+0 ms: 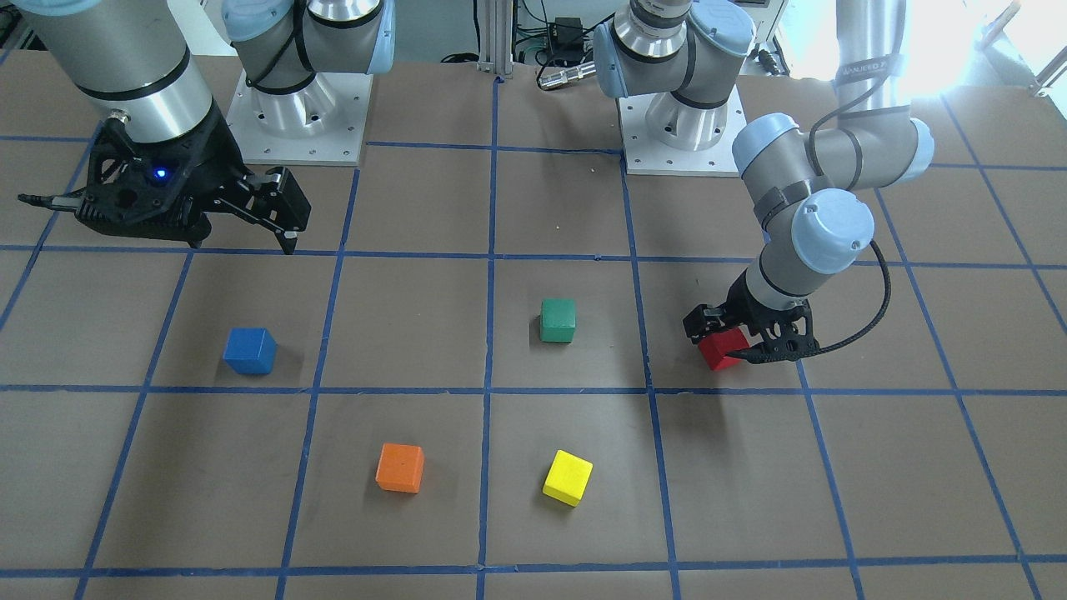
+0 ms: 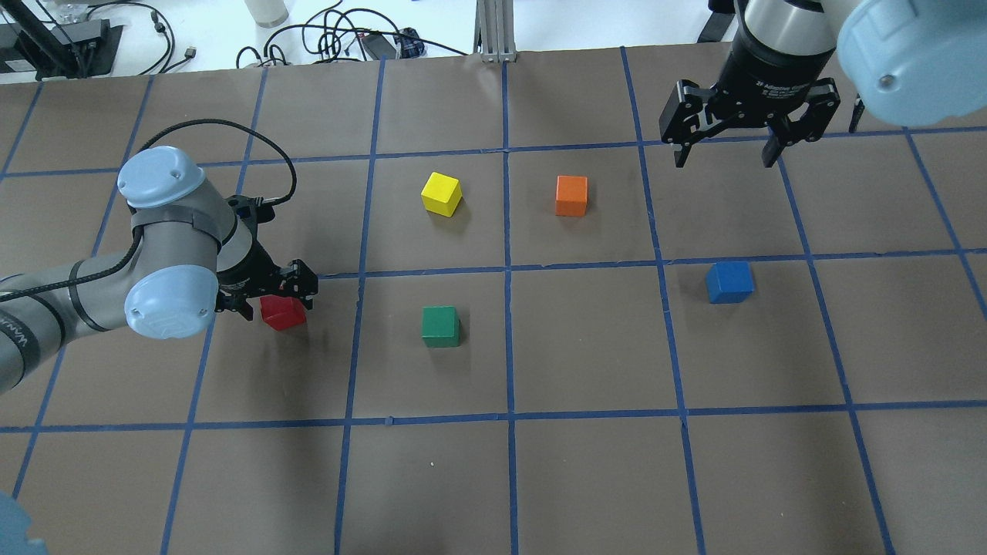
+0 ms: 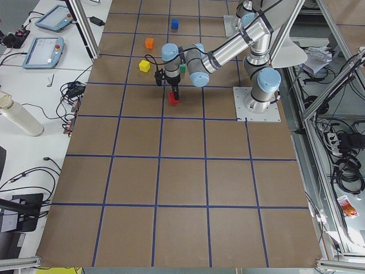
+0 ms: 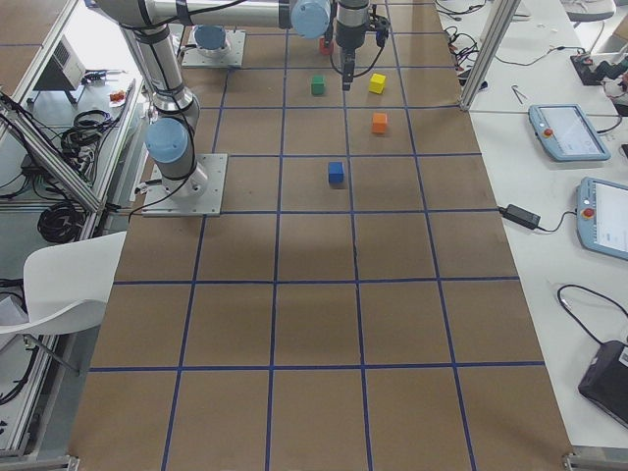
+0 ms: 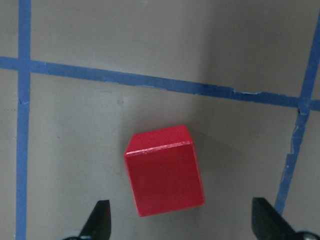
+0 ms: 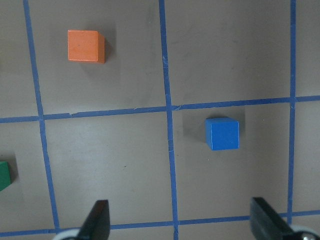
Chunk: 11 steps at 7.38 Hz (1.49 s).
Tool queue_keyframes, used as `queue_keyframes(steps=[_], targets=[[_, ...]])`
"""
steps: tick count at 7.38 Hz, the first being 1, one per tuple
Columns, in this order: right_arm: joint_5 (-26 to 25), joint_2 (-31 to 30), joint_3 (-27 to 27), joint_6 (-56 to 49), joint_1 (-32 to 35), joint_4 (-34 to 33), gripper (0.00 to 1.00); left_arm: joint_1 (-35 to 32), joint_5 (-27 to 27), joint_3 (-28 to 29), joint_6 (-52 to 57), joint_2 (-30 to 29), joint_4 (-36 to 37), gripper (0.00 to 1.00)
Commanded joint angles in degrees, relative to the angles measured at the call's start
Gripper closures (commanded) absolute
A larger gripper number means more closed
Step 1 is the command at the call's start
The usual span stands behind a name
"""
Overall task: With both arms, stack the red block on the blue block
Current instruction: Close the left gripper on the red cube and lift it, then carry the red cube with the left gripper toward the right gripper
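The red block [image 5: 165, 175] lies on the brown table, also seen from overhead [image 2: 282, 312] and from the front [image 1: 722, 348]. My left gripper [image 5: 182, 225] is open and low over it [image 2: 270, 297]. Its fingertips [image 5: 100, 220] stand apart on either side of the block's near edge without touching it. The blue block [image 2: 729, 281] sits on the other half of the table [image 1: 249, 350]. My right gripper [image 2: 725, 160] is open and empty, held high beyond the blue block, which shows in its wrist view [image 6: 222, 133].
A green block [image 2: 440, 325] lies between the red and blue blocks. A yellow block [image 2: 441, 193] and an orange block [image 2: 571, 195] lie farther out. Blue tape lines grid the table. The two arm bases [image 1: 300, 117] stand at the robot's edge.
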Motion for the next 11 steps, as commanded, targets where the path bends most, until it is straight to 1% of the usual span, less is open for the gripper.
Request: queue_keyframes(steps=[1, 2, 3, 4, 5, 6, 7, 8, 9, 10, 11], targets=[[0.0, 0.1, 0.0, 0.0, 0.0, 0.0, 0.0, 0.0, 1.1, 0.5, 0.5, -1.1, 0.5, 0.62], [0.0, 0.0, 0.0, 0.0, 0.0, 0.0, 0.0, -0.1, 4.0, 0.8, 0.2, -1.3, 0.5, 0.85], [-0.1, 0.1, 0.0, 0.0, 0.0, 0.0, 0.0, -0.2, 4.0, 3.2, 0.4, -0.8, -0.3, 0.97], [-0.1, 0.1, -0.1, 0.0, 0.0, 0.0, 0.0, -1.7, 3.9, 8.6, -0.1, -0.7, -6.4, 1.0], [-0.2, 0.1, 0.0, 0.0, 0.0, 0.0, 0.0, -5.1, 3.7, 14.5, -2.1, -0.1, -10.8, 1.0], [-0.2, -0.1, -0.1, 0.0, 0.0, 0.0, 0.0, -10.6, 3.4, 18.8, -5.1, -1.0, -11.8, 1.0], [-0.6, -0.1, -0.4, 0.0, 0.0, 0.0, 0.0, -16.4, 2.0, 21.1, -9.1, -1.5, -11.8, 1.0], [-1.0, -0.1, -0.1, -0.1, -0.1, 0.1, 0.0, -21.5, -0.9, 21.7, -9.7, -2.4, -11.8, 1.0], [-1.0, -0.1, -0.2, -0.1, -0.1, 0.1, 0.0, -26.8, -4.2, 22.8, -13.9, -3.4, -11.5, 1.0], [-1.0, -0.3, -0.1, 0.0, -0.1, 0.1, 0.0, -30.3, -4.7, 24.8, -19.9, -5.2, -11.5, 1.0], [-1.0, -0.3, -0.1, 0.0, -0.1, 0.1, 0.0, -32.9, -6.1, 26.4, -21.8, -7.4, -11.4, 1.0]])
